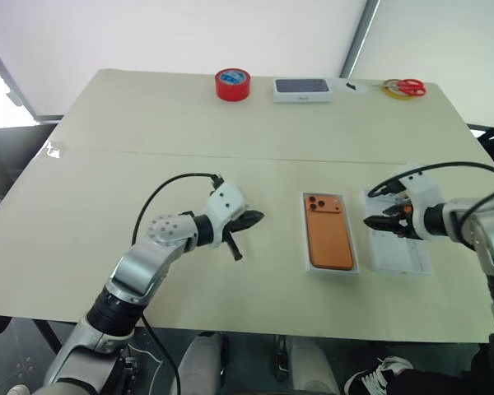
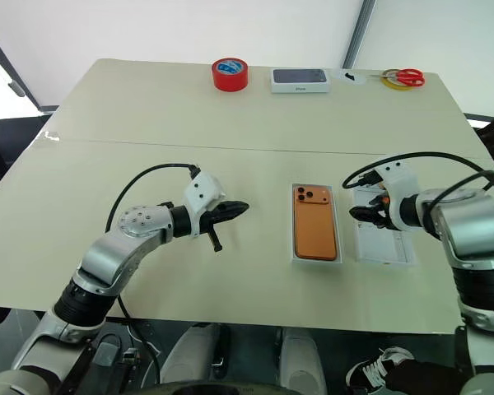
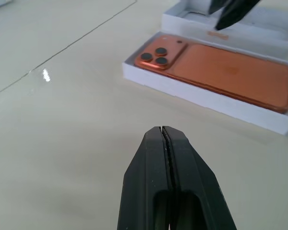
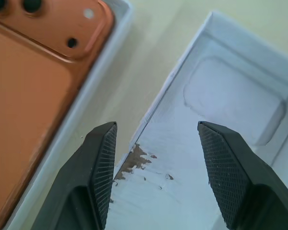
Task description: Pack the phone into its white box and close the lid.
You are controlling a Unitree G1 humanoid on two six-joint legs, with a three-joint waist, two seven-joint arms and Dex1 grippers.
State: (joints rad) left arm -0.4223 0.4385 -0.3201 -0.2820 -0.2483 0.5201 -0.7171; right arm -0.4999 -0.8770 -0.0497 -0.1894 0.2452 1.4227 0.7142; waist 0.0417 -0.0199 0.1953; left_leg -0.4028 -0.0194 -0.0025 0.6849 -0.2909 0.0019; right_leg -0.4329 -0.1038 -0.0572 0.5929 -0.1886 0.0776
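Cream laminate covered the table (image 1: 148, 164), a faint seam crossing it from side to side. On its near half, right of centre, the white box (image 1: 330, 268) lay flat with the orange phone (image 1: 327, 234) seated inside it, back up, its three dark camera lenses at the far left corner. Just beside the box, on its right and apart from it by a narrow strip of tabletop, lay the lid (image 1: 403, 255), open side up, white inside with an oval recess pressed into its floor and a few brown scuffs along the wall nearest the box.

The right gripper (image 4: 156, 136) hung over that wall of the lid, pointing steeply down, its two black fingers spread apart with nothing between them. The left gripper (image 3: 164, 132) hovered above bare table to the left of the box, aimed toward the phone, its fingers pressed together and empty.

Along the far edge stood a closed white box with a dark top (image 1: 302, 89), a red roll of tape (image 1: 232, 84) to its left, and red-handled scissors (image 1: 407, 85) lying on a yellow tape roll (image 1: 393, 90) to its right.
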